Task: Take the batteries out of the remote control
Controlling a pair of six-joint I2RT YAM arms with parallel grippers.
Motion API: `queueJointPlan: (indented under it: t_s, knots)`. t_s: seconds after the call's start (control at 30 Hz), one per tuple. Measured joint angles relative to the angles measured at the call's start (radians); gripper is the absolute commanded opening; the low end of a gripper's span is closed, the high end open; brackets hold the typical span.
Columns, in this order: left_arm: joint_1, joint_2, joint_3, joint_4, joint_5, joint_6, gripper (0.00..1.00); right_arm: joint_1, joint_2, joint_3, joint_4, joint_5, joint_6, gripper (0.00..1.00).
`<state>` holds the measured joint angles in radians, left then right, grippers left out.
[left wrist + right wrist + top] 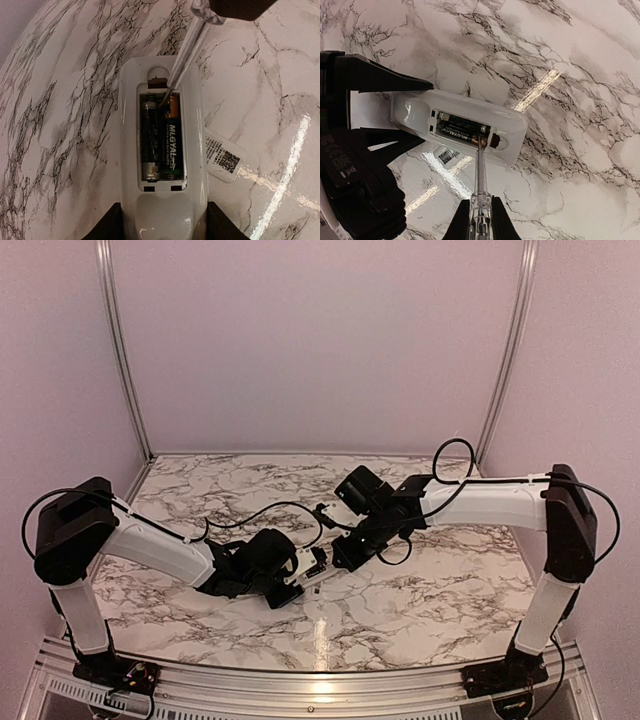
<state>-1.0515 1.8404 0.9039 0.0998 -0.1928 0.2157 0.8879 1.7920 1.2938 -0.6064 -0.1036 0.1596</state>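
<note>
The white remote control (195, 125) lies with its open compartment facing up, and my left gripper (163, 224) is shut on its near end, one black finger on each side. Two dark batteries (160, 137) sit side by side in the recess. My right gripper (480, 212) is shut on a clear-handled screwdriver (481, 175). The screwdriver's tip rests at the copper-coloured end of one of the batteries (462, 131), inside the remote control (512, 125). In the top view both grippers meet mid-table, left gripper (298, 585) and right gripper (345, 552).
A small white sticker with a printed code lies on the marble table (60, 125) beside the remote, also visible as the label (447, 155). The left arm's black body (355, 190) fills the lower left of the right wrist view.
</note>
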Motion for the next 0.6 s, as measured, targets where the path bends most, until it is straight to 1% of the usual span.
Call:
queueJointPlan:
  t_s: [0.37, 0.6]
  knots:
    - [0.004, 0.0, 0.0, 0.0, -0.002, -0.006, 0.0, -0.005, -0.01, -0.037, 0.055, -0.008, -0.007, 0.0]
    - [0.005, 0.0, 0.0, 0.0, -0.009, -0.008, 0.0, -0.007, -0.042, -0.109, 0.141, -0.014, -0.003, 0.0]
